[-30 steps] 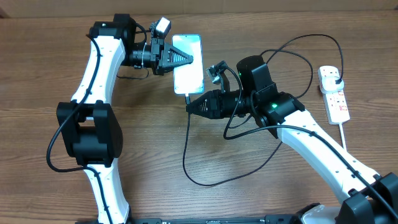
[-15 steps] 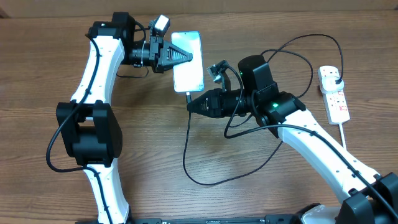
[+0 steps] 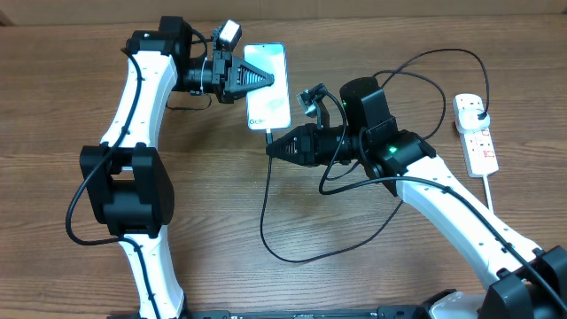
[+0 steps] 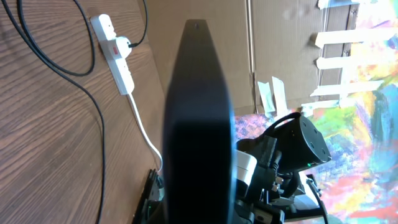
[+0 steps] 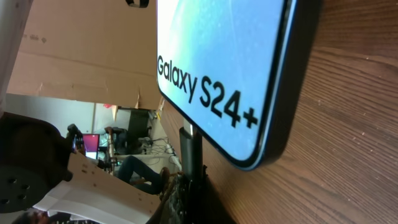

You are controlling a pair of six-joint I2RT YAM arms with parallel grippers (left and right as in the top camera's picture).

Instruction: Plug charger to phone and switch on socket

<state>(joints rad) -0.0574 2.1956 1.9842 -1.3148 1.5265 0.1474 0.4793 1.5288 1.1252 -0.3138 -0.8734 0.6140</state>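
Observation:
The phone [image 3: 268,89] has a lit blue-teal screen and is raised off the table. My left gripper [image 3: 268,81] is shut on it from the left. The left wrist view shows the phone [image 4: 198,124] edge-on as a dark slab that hides the fingers. My right gripper [image 3: 273,148] is shut on the charger's connector tip [image 3: 268,136], which meets the phone's bottom edge. In the right wrist view the connector [image 5: 191,149] rises from my right gripper [image 5: 186,199] to the phone [image 5: 224,68]. Whether the tip is seated I cannot tell. The charger's black cable [image 3: 292,257] loops back to the socket [image 3: 478,142], where its plug [image 3: 479,110] sits.
The socket's thick white cord [image 3: 492,199] runs toward the front right. Black cable loops [image 3: 425,71] lie between my right arm and the socket. The left wrist view shows the socket [image 4: 115,53] far off on the wooden table [image 3: 221,221]. Cardboard stands behind the table.
The phone's screen has changed, so its text now shows from above. My right gripper has crept a little closer to the phone's bottom edge with the connector.

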